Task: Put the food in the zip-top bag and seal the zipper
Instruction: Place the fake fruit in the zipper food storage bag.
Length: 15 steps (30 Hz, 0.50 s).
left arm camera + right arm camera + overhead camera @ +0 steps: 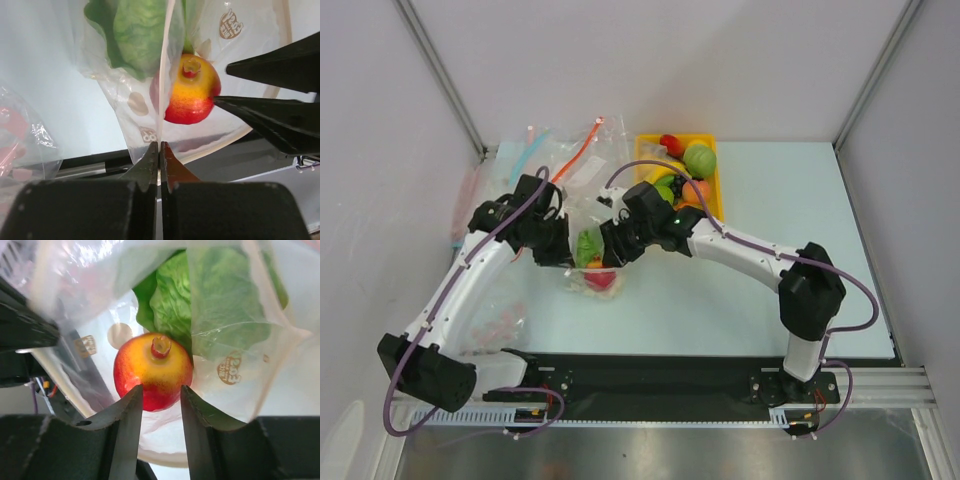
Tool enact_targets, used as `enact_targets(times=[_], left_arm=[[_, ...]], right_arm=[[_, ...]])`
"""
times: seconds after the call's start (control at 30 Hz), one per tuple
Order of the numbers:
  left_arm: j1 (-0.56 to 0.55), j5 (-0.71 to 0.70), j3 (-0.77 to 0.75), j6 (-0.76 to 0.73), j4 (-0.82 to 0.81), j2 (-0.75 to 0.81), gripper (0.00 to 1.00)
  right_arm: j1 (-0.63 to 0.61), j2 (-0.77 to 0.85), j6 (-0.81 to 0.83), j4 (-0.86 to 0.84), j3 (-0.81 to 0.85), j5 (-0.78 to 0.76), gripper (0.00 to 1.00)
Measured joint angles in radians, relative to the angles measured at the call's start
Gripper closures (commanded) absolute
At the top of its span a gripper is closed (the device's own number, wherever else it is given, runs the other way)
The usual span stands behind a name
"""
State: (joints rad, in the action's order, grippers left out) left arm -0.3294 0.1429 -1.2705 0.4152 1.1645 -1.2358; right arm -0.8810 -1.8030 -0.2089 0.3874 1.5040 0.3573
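The dotted zip-top bag hangs between my two grippers, its mouth held apart. The leafy cabbage and the round red fruit lie inside it. My left gripper is shut on a thin edge of the bag, with the fruit and cabbage beyond. My right gripper is open at the bag's mouth, and its tips are in front of the red fruit below the cabbage. The green apple sits in the yellow tray.
The yellow tray at the back holds several other toy foods. Plain clear bags with blue and red strips lie at the back left. Another crinkly bag lies by the left arm. A black rail runs along the near edge.
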Motion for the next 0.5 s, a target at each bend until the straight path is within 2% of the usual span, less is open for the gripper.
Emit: enact_targets(times=[0.23, 0.37, 0.5], left_arm=[[-0.027, -0.038, -0.132, -0.022, 0.089, -0.037, 1.00], [-0.027, -0.029, -0.129, -0.024, 0.109, -0.038, 1.00], [-0.028, -0.006, -0.090, -0.022, 0.103, -0.034, 1.00]], right_arm=[[-0.048, -0.040, 0.061, 0.117, 0.068, -0.076, 0.68], [-0.074, -0.069, 0.083, 0.141, 0.093, -0.114, 0.70], [-0.087, -0.096, 0.068, 0.119, 0.085, -0.088, 0.70]])
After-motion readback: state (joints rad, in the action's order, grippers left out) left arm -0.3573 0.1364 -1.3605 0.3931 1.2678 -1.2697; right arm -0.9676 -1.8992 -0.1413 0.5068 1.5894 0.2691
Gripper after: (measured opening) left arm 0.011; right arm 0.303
